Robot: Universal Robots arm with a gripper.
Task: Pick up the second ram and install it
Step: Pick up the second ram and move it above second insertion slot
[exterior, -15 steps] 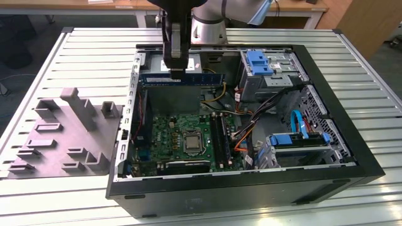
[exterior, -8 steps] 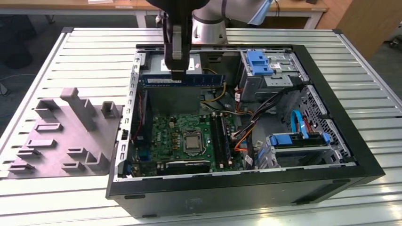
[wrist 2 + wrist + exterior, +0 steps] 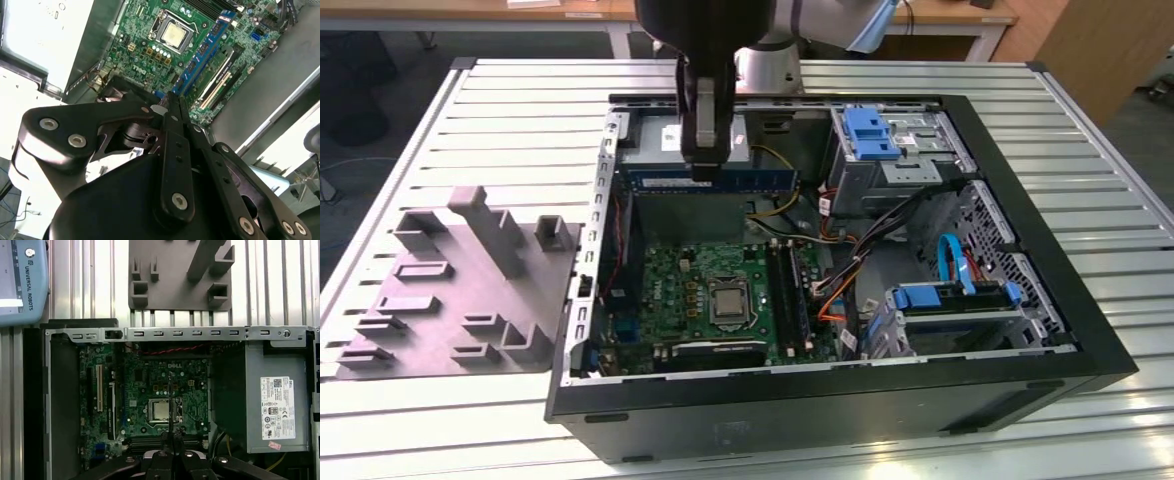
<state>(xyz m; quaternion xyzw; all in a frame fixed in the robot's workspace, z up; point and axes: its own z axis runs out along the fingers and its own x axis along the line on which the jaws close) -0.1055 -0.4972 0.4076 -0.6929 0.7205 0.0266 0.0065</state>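
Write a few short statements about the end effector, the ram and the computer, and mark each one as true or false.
1. The end effector is closed on the second ram. True.
2. The second ram already sits in a slot of the motherboard. False: it is held in the air over the open computer case.
3. A grey fixture lies on the slatted table outside the case, at the exterior view's left. True.
4. A cooler with a fan covers the processor. False: the processor lies bare in its socket.
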